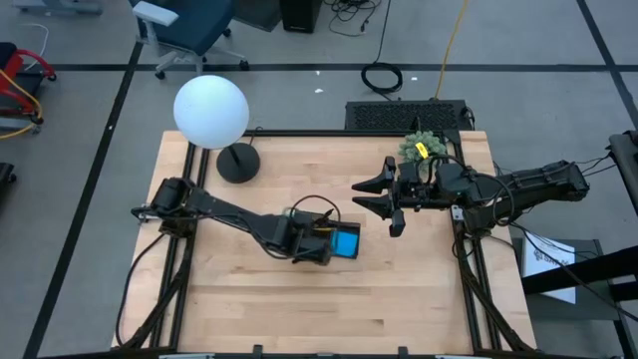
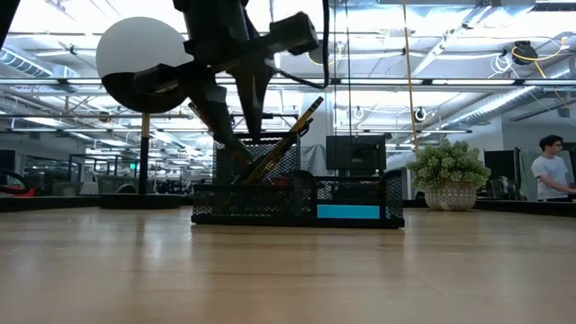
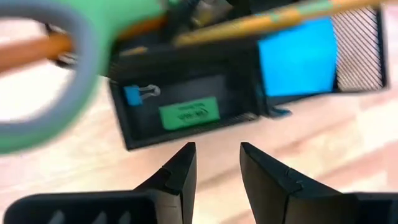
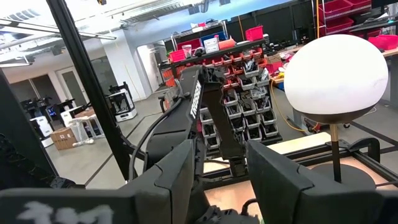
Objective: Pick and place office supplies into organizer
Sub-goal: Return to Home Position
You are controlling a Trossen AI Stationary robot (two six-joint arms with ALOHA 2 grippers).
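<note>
The black organizer (image 2: 297, 200) stands mid-table. In the left wrist view its compartments (image 3: 180, 87) hold a green eraser (image 3: 188, 114), a small blue clip (image 3: 134, 95) and the blue pad (image 3: 297, 56). Orange-yellow pencils (image 3: 273, 18) lean in the taller back section (image 2: 288, 135), and the green-handled scissors (image 3: 81, 56) stick up there too. My left gripper (image 3: 217, 149) hovers open just above the organizer's near side (image 1: 317, 247), pointing steeply down, with nothing between its fingers. My right gripper (image 1: 381, 194) waits open, raised at the table's right and pointing level toward the left.
A lamp with a white globe (image 1: 210, 110) and a black round base (image 1: 237, 162) stands at the far left. A green plant ball (image 1: 419, 148) sits at the far right. A person (image 2: 549, 166) is in the room beyond the table.
</note>
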